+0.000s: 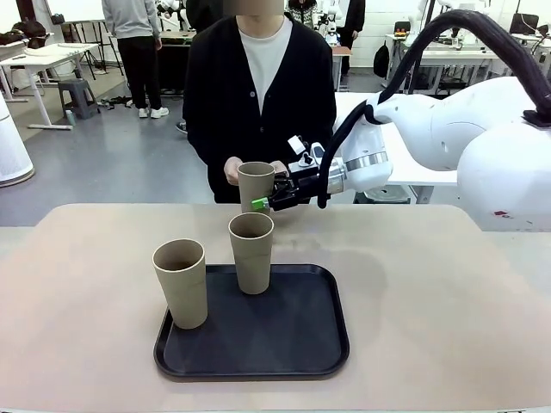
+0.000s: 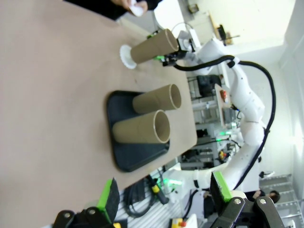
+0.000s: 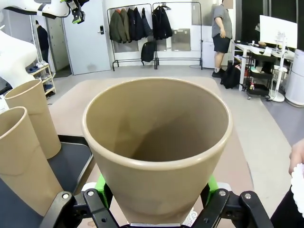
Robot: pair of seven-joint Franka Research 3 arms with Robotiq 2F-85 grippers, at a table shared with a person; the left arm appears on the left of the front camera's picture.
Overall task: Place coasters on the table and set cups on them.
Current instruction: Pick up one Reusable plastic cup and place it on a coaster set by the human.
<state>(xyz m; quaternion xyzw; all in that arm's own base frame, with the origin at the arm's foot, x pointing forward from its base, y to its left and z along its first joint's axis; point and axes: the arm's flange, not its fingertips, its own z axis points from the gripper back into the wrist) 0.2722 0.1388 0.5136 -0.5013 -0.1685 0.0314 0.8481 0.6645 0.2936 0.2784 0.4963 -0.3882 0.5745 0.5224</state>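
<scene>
At the table's far edge, in front of the person, my right gripper is shut on a tan cup. In the left wrist view that cup has its base at a white lacy coaster; whether it rests on it I cannot tell. In the right wrist view the cup sits between the green pads. Two more cups stand on the black tray. My left gripper hangs open above the table's near side, holding nothing.
The person stands at the far edge, and a hand just behind the held cup holds white coasters. Bare tabletop lies left and right of the tray. The right arm reaches in from the right.
</scene>
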